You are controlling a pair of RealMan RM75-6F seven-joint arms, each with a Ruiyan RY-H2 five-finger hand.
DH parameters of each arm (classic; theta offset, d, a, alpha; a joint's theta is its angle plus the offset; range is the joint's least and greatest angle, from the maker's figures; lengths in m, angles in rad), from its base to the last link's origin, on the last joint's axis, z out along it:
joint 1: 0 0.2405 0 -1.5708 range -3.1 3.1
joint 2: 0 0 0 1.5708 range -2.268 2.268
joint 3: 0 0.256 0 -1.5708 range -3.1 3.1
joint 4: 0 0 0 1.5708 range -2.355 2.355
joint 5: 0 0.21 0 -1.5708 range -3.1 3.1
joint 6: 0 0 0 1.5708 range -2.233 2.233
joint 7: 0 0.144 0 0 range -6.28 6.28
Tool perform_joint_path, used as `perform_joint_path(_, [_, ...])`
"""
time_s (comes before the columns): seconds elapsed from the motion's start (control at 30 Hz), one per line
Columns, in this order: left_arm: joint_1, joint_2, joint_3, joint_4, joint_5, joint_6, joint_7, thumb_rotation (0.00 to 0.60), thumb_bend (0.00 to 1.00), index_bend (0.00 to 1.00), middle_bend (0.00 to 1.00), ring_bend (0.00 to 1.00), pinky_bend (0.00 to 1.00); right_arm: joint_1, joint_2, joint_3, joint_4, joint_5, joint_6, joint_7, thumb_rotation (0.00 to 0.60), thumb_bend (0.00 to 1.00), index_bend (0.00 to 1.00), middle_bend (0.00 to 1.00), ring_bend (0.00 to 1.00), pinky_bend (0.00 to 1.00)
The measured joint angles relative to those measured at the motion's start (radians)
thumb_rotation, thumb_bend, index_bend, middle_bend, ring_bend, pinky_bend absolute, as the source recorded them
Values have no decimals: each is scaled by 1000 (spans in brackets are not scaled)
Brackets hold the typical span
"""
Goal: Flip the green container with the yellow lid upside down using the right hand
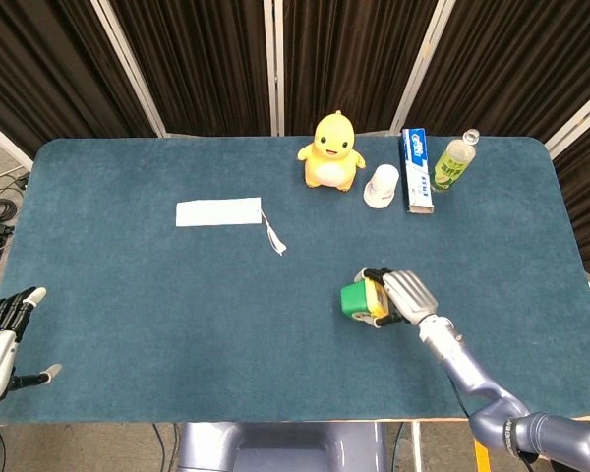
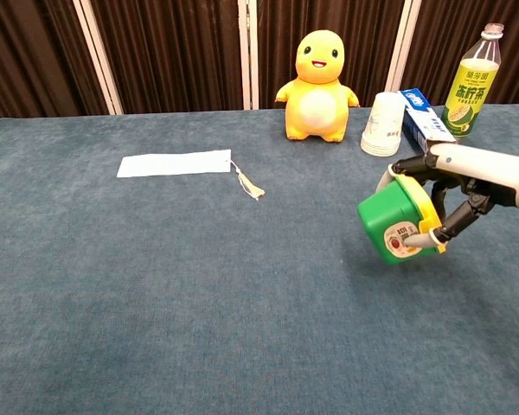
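Right hand [image 2: 454, 203] grips the green container [image 2: 389, 218] at its yellow lid [image 2: 424, 207] end, fingers wrapped over the rim; the container hangs tilted on its side above the desk [image 2: 199, 285], base pointing toward the robot's left, near the front right of the blue surface. It appears a small rigid plastic tub, probably light; the smooth wall may slip, so the lid rim and the wall just beside it give the surest hold. Left hand [image 1: 5, 334] rests spread at the desk edge, holding nothing.

Duck toy [image 1: 329, 152], cup [image 1: 381, 185] (upside down)
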Motion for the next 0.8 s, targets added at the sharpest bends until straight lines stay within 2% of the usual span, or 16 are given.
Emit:
perform_joint_path(0.07, [1, 0, 1, 0, 2, 2, 0, 600, 0, 0, 0, 0, 0, -4, -8, -6, 13, -8, -3, 26, 600, 319, 408, 477, 309, 376])
perform_joint_path(0.13, [1, 0, 3, -1, 4, 1, 1, 600, 0, 0, 0, 0, 0, -7, -11, -11, 20, -11, -9, 50, 600, 287, 344, 390, 205, 270])
perform_joint_path(0.2, [0, 0, 5, -3, 6, -3, -1, 600, 0, 0, 0, 0, 0, -8, -9, -16, 22, -15, -21, 81, 600, 192, 213, 243, 90, 155])
perform_joint_path(0.3, [-2, 0, 8, -5, 10, -6, 1, 600, 0, 0, 0, 0, 0, -8, 4, -26, 18, -24, -44, 155, 600, 40, 46, 56, 4, 49])
perform_joint_path(0.37, [-2, -1, 10, -7, 15, -5, 5, 600, 0, 0, 0, 0, 0, -10, 15, -36, 17, -37, -56, 214, 600, 1, 4, 5, 0, 14])
perform_joint_path(0.5, [0, -4, 14, -9, 21, 0, 13, 600, 0, 0, 0, 0, 0, -19, 35, -63, 35, -94, -49, 316, 600, 0, 0, 0, 0, 0])
perform_joint_path(0.63, [0, -6, 15, -10, 24, 2, 18, 600, 0, 0, 0, 0, 0, -39, 57, -93, 69, -161, 11, 397, 600, 0, 0, 0, 0, 0])
perform_joint_path(0.8, [1, -6, 17, -11, 28, 5, 18, 600, 0, 0, 0, 0, 0, -64, 90, -115, 77, -201, 79, 407, 600, 0, 0, 0, 0, 0])
